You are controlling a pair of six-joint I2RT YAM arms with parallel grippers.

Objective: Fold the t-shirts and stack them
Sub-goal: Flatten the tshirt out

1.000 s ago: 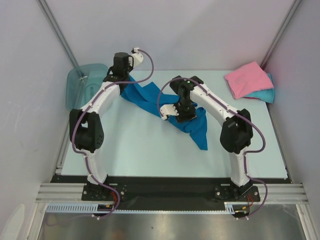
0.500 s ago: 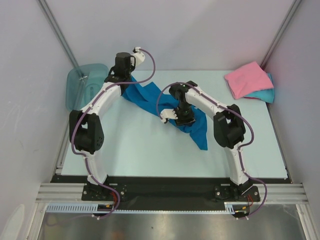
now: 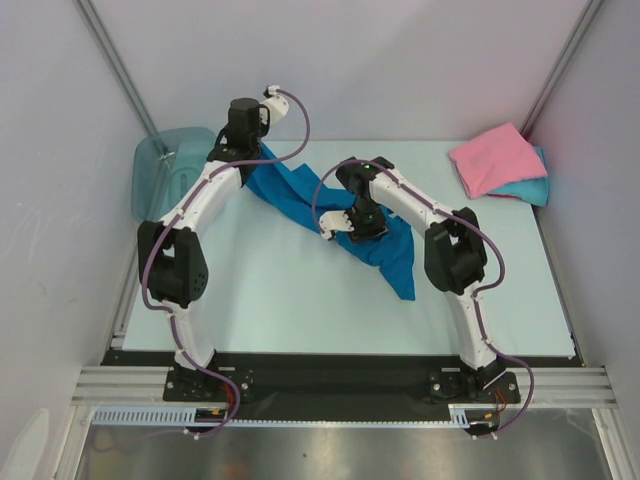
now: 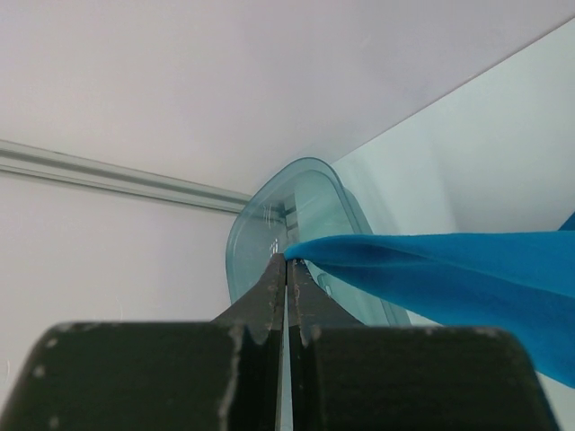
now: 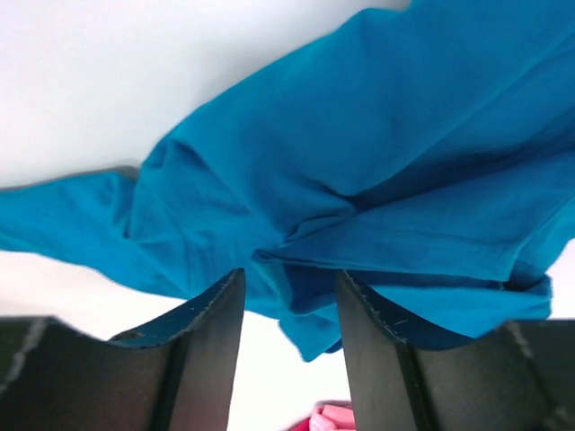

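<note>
We see the deep blue t-shirt (image 3: 285,195) rumpled across the middle of the pale table (image 3: 270,290), partly hidden under both arms.
The left gripper (image 4: 287,269) is clenched on the shirt's far-left corner beside the teal bin (image 3: 165,170). The right gripper (image 5: 288,278) has its jaws apart over the folds; we cannot tell whether they touch. At the far right, the folded pink t-shirt (image 3: 490,158) covers most of the turquoise t-shirt (image 3: 532,190). Plain white walls (image 3: 400,70) enclose the table.
</note>
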